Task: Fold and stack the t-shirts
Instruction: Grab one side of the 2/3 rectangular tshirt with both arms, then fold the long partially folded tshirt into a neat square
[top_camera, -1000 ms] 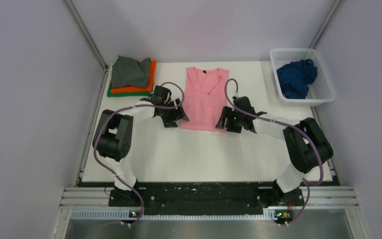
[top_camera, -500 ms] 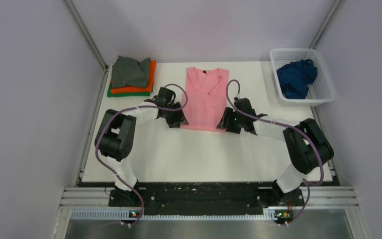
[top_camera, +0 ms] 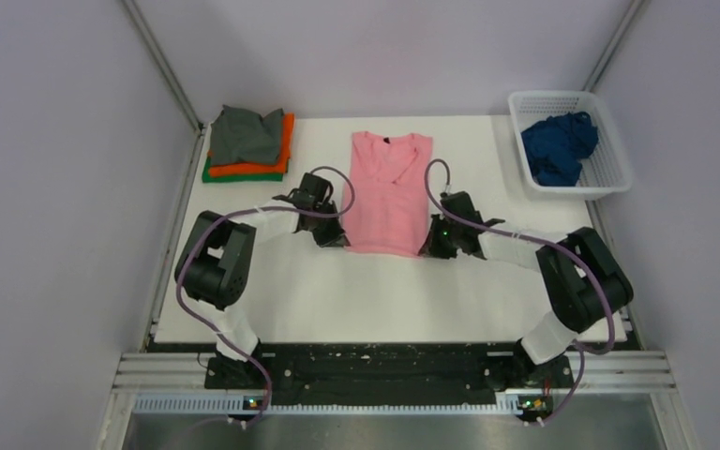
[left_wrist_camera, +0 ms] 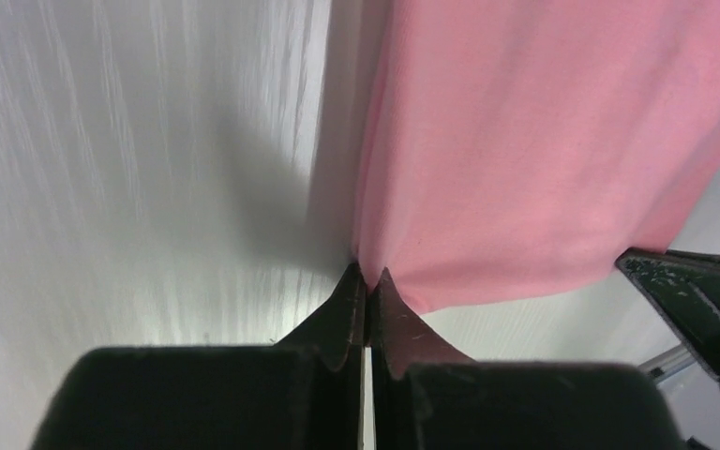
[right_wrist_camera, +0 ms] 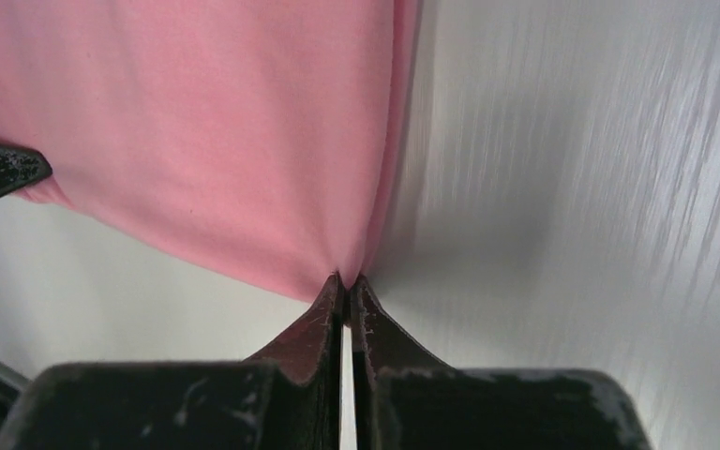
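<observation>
On table [top_camera: 375, 295], pink t-shirt [top_camera: 389, 192], left hand [left_wrist_camera: 367, 277], right hand [right_wrist_camera: 347, 279] pinching corners

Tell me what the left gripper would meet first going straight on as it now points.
The pink t-shirt: the left gripper is shut on its corner, and the cloth's edge seems to lie straight ahead.

Reaches forward with both arms, elbows folded outward and forearms angled in toward each other. Pinches the near left corner of the pink t-shirt [top_camera: 386, 192] in the left gripper [left_wrist_camera: 366, 277], jaws pressed together on the cloth. Pinches the near right corner likewise in the right gripper [right_wrist_camera: 345, 279], jaws closed tight. Holds both wrists low and roughly level with each other.
</observation>
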You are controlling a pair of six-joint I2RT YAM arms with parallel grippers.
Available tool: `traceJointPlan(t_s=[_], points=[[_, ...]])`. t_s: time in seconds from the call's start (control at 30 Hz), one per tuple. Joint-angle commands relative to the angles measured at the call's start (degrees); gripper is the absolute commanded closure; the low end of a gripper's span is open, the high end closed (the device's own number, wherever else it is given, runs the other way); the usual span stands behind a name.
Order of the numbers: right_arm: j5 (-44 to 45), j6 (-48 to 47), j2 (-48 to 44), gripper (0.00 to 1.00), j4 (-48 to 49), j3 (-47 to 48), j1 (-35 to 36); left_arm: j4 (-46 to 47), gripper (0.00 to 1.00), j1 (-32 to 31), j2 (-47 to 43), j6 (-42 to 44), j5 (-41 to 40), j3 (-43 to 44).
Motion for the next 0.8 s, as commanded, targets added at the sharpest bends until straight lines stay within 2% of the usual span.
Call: traceJointPlan(t_s=[0.0,0.17,0.27,0.4,0.57,0.7,0.77], points=[[-4.47,-3.3,-8.77,1.0,-10.93,-3.22,2.07,-6.38,1.0,-2.14,-8.99,-0.13,-1.22,-9.52],[-16.5,-4.58,-24.42,1.0,-27.54,-5.97,3.82,-20.06,1.0,-5.33,-25.9,-0.88,1.65,-16.35],[-27.63,-3.97,-32.01,1.0,-34.92,-6.7,4.02,-29.83,1.0,-6.83,-35.89,-2.87,4.62,-14.77],[-31.49,-3.33,-38.15,1.0,-41.56,-3.02,4.0,-34.26,1.0,-8.01,-46.03,-5.9,10.18,-9.81],[-30.02,-6.2,-37.21,1.0,-41.91,4.33,3.05,-37.37,1.0,-7.84,-45.73,-4.28,5.8,-3.72],[-30.41,-10.12,-33.15,1.0,-40.42,7.78,-1.32,-28.7,1.0,-7.03,-42.13,-3.3,5.51,-1.35],[-31.4,-10.93,-31.59,1.0,-37.2,8.71,-4.54,-27.53,1.0,-6.36,-39.38,-2.2,2.9,0.93]])
